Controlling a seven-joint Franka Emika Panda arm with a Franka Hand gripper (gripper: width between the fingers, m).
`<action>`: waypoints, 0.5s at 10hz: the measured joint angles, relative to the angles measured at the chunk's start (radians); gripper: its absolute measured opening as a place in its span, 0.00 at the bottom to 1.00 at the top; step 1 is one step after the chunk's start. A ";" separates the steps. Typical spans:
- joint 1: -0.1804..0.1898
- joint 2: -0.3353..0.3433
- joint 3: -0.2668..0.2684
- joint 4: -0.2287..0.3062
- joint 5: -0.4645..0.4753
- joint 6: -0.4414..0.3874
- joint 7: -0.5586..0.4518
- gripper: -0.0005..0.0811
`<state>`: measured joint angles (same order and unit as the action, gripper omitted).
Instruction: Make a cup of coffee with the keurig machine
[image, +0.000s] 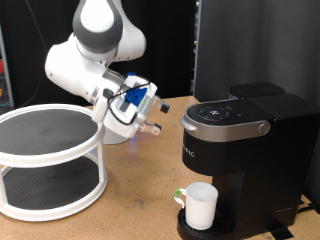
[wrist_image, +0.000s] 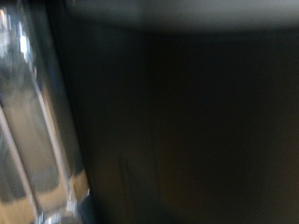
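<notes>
Hovering in mid-air at the exterior view's centre, the gripper (image: 158, 117) hangs off the white robot arm (image: 90, 55), just to the left of the keurig machine (image: 240, 150) and level with its silver-grey lid handle (image: 225, 124). It touches nothing, and a small gap of air separates its fingertips from the front edge of the lid. At this size I cannot tell whether the jaws are spread or pressed together; nothing is visible between them. The machine stands on the wooden table (image: 130, 190) at the exterior view's right, its lid lying down flat with the button panel (image: 217, 111) facing up. The cup (image: 200, 205) sits upright on the round drip base (image: 215, 228) under the machine's brew head, its greenish handle turned toward the exterior view's left. At the exterior view's left stands a white two-tier round shelf (image: 48, 160) with dark mesh surfaces, well apart from the machine. The wrist view is heavily blurred: a dark surface fills most of it, with a paler, shiny streak along one edge that is too smeared to identify.
</notes>
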<state>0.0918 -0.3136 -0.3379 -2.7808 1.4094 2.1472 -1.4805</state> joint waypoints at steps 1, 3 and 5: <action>-0.005 -0.037 -0.003 0.002 0.000 -0.007 0.027 0.99; -0.010 -0.113 -0.001 0.007 0.004 0.004 0.071 0.99; -0.012 -0.187 0.008 0.014 -0.009 0.029 0.127 0.99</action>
<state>0.0795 -0.5008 -0.3299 -2.7666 1.4005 2.1757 -1.3534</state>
